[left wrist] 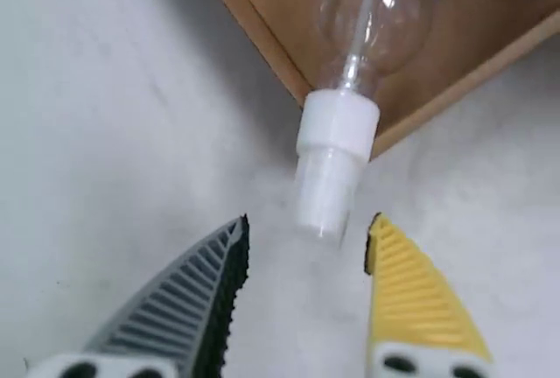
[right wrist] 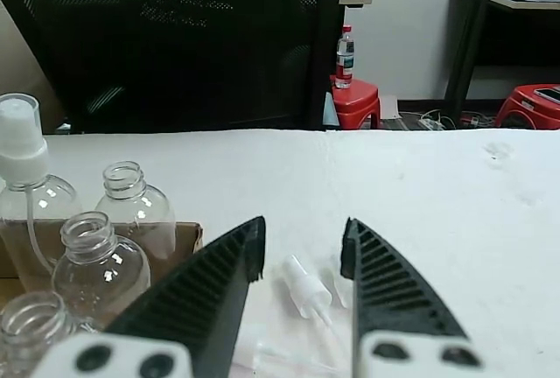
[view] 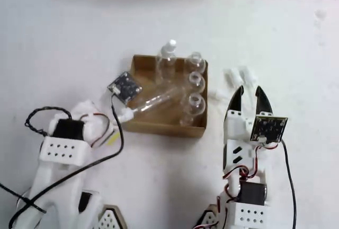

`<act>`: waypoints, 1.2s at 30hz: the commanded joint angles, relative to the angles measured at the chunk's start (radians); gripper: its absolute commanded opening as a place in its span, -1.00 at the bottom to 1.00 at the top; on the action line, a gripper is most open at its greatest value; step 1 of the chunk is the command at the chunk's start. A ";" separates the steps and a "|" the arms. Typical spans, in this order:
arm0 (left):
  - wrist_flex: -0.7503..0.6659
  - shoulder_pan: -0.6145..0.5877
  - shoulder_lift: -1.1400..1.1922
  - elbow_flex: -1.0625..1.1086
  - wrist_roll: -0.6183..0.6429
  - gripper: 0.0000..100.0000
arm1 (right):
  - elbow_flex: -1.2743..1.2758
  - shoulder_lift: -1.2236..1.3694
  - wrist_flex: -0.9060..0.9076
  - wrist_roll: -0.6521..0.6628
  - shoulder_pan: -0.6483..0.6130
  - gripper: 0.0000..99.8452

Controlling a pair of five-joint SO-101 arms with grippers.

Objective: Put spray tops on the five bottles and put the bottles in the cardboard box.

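Both sides of your left gripper (left wrist: 310,220), one grey and one yellow, are spread wide and hold nothing, just short of the white spray top (left wrist: 332,159) on a clear plastic bottle (left wrist: 367,10). That bottle lies slanted in the brown cardboard box (view: 159,128), its capped neck poking out over the corner nearest your left arm. Your right gripper (view: 249,88), black-fingered, is parted likewise and empty, pointing at loose white spray tops (view: 239,75) on the white table (view: 63,38) beside the box. In the box, an upright bottle with a spray top (view: 168,59) stands at the far side, and three uncapped clear bottles (view: 196,80) stand in a row along its right side
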 commanded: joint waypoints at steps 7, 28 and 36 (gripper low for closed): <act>-0.060 0.074 -0.001 0.005 0.063 -0.90 | 0.009 0.002 -0.015 0.012 -0.001 -0.74; -0.068 0.117 -0.008 -0.212 0.176 -0.88 | 0.009 0.002 -0.015 0.012 -0.001 -0.74; -0.094 0.314 -0.007 -0.233 0.227 -0.88 | 0.009 0.002 -0.015 0.012 0.001 -0.74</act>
